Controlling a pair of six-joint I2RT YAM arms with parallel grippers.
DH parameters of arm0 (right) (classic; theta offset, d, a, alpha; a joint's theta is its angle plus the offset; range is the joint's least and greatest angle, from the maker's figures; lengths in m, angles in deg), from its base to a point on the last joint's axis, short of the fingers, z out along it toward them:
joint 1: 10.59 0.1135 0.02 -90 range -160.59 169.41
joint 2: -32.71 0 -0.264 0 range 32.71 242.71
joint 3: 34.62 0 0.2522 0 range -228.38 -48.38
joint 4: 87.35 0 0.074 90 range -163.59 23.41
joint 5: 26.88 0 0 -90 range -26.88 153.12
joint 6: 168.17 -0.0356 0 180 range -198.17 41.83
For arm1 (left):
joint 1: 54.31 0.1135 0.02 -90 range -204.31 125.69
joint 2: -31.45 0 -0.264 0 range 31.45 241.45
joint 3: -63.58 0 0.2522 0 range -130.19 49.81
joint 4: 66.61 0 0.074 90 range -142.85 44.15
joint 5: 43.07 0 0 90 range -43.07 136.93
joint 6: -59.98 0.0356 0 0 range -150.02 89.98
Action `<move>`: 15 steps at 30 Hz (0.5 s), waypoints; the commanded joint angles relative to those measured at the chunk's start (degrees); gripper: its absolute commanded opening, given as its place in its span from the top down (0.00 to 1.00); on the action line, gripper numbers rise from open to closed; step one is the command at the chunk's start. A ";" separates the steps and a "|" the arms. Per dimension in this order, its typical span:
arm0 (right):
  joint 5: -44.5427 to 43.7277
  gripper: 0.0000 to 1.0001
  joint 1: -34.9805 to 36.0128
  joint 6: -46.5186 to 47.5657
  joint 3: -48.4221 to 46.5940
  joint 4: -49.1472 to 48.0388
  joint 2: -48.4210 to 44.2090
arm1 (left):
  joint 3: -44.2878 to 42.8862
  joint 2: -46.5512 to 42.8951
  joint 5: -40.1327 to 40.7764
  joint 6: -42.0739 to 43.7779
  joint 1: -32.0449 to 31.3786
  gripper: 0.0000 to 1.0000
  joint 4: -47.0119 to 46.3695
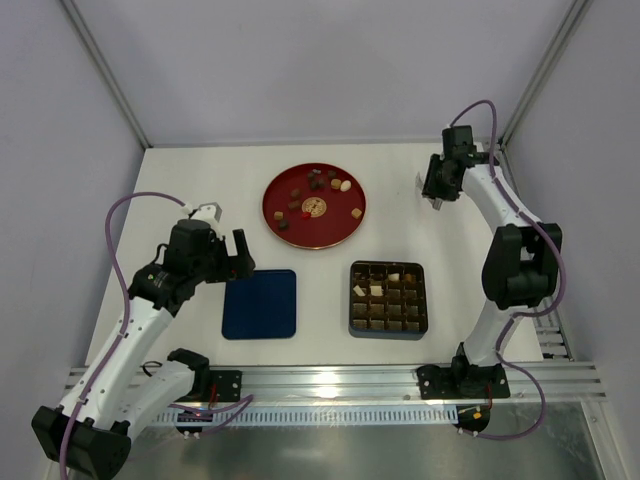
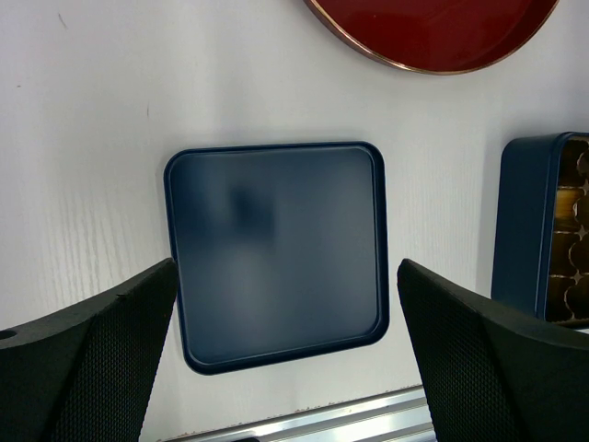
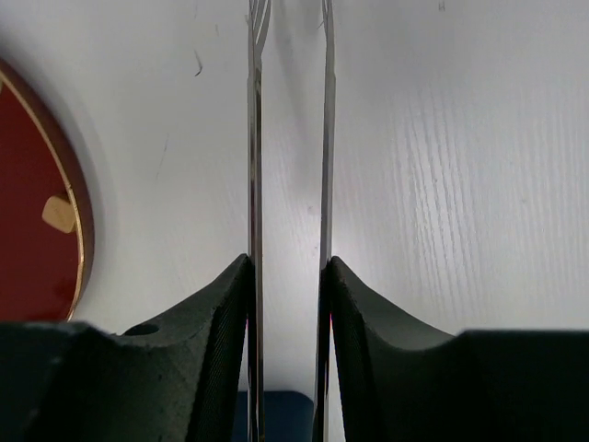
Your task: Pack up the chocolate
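White table (image 1: 200,180) had a round red plate (image 1: 335,228), gold-rimmed, at back centre. Flat dark-blue square lid (image 1: 260,304) lay front-left of it. Dark-blue box (image 1: 388,335) with brown gridded tray (image 1: 409,312) sat right of the lid, apart. Thin metal tweezers (image 3: 255,184) were over bare table right of the plate.

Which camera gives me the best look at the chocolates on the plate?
Top external: it shows the whole plate with all its chocolates spread across it. Right wrist catches only the plate's edge and one light piece. Left wrist shows just a bare strip of the plate, no chocolate.
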 commanded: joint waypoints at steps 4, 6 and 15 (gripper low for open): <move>-5.12 0.59 -1.90 2.57 -2.15 -9.12 5.34 | -0.16 -0.56 -0.95 1.07 -0.22 0.00 -1.21; -5.30 0.59 -2.08 2.66 -2.15 -9.84 6.57 | -0.16 -0.48 -1.04 1.07 -0.23 0.00 -1.21; -5.47 0.58 -2.17 1.96 -4.17 -9.23 13.16 | -0.16 -0.30 -1.04 1.07 -0.22 0.00 -1.21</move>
